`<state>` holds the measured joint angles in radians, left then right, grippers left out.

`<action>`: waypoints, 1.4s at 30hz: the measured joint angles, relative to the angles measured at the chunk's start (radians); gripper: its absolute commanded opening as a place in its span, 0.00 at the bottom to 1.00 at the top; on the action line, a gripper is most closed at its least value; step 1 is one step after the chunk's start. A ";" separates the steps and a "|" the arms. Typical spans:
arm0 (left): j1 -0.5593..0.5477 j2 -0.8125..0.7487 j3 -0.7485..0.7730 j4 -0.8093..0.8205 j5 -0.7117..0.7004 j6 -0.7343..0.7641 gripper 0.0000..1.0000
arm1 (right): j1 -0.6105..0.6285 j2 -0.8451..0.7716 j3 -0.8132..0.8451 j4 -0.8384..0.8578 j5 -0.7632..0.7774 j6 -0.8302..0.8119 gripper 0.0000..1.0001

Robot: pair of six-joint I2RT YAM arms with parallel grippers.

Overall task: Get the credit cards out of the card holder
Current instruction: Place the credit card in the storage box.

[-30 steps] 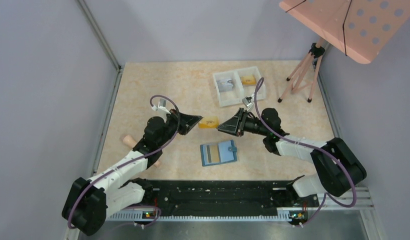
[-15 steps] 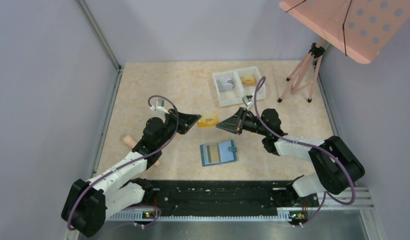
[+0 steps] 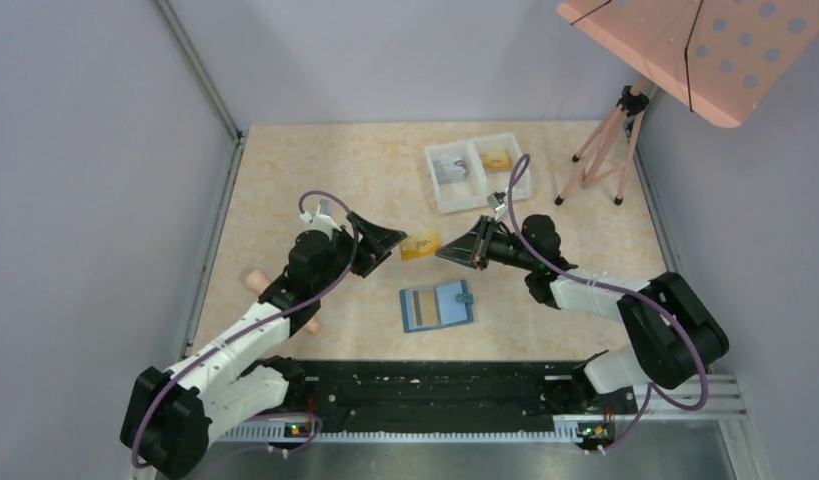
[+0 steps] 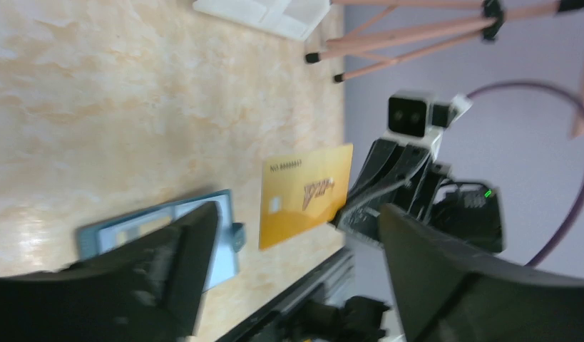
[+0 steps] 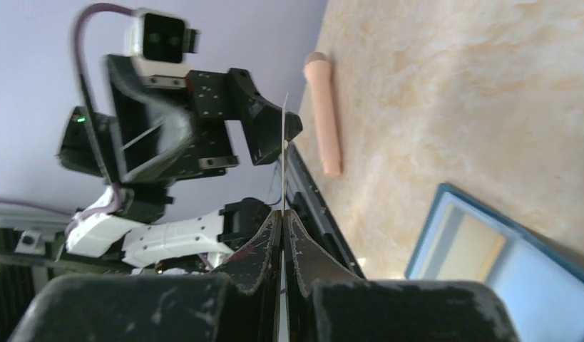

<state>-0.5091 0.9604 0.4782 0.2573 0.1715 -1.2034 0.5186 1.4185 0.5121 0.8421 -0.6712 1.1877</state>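
Right tool (image 5: 283,212) pinched tight on one edge of the gold card (image 4: 305,194), holding it up off the worktop (image 3: 315,170). Left tool (image 3: 387,248) spread wide, card in the gap, touching neither finger. Wallet (image 3: 437,305) lies open on the worktop near them, with a tan card (image 3: 419,306) in its pocket.

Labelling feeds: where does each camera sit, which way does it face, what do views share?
Top external: above and behind the robot, looking down at the table; left gripper and right gripper show.
Left wrist: faces the right gripper holding the gold card; own open fingers show.
Right wrist: faces the left gripper; own fingers pinch the gold card edge-on.
Shared: gold card, card holder.
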 measured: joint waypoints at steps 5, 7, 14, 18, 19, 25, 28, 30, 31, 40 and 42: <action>0.000 -0.012 0.094 -0.182 0.011 0.102 0.99 | -0.050 -0.009 0.044 -0.171 0.002 -0.098 0.00; 0.000 -0.018 0.126 -0.243 0.013 0.148 0.99 | -0.076 -0.023 0.082 -0.265 0.003 -0.155 0.00; 0.000 -0.049 0.205 -0.446 -0.010 0.338 0.98 | -0.208 -0.037 0.259 -0.568 0.034 -0.367 0.00; 0.000 -0.082 0.257 -0.553 -0.055 0.453 0.97 | -0.294 -0.020 0.376 -0.722 0.092 -0.479 0.00; 0.000 -0.090 0.272 -0.576 -0.067 0.478 0.97 | -0.311 -0.010 0.405 -0.753 0.114 -0.505 0.00; 0.000 -0.135 0.311 -0.650 -0.129 0.616 0.97 | -0.379 0.117 0.591 -0.896 0.261 -0.631 0.00; 0.000 -0.135 0.311 -0.689 -0.160 0.668 0.97 | -0.387 0.196 0.686 -0.951 0.327 -0.678 0.00; 0.000 -0.136 0.311 -0.711 -0.176 0.697 0.97 | -0.390 0.254 0.754 -0.978 0.364 -0.706 0.00; 0.000 -0.136 0.311 -0.716 -0.181 0.706 0.97 | -0.390 0.283 0.787 -0.988 0.382 -0.720 0.00; 0.000 -0.136 0.311 -0.745 -0.214 0.758 0.97 | -0.390 0.472 0.960 -1.048 0.500 -0.817 0.00; 0.000 -0.136 0.311 -0.748 -0.214 0.762 0.97 | -0.390 0.505 0.983 -1.052 0.503 -0.830 0.00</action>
<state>-0.5091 0.8246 0.7895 -0.4904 -0.0429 -0.4416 0.1287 1.9232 1.4948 -0.2104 -0.1684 0.3576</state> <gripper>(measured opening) 0.968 0.005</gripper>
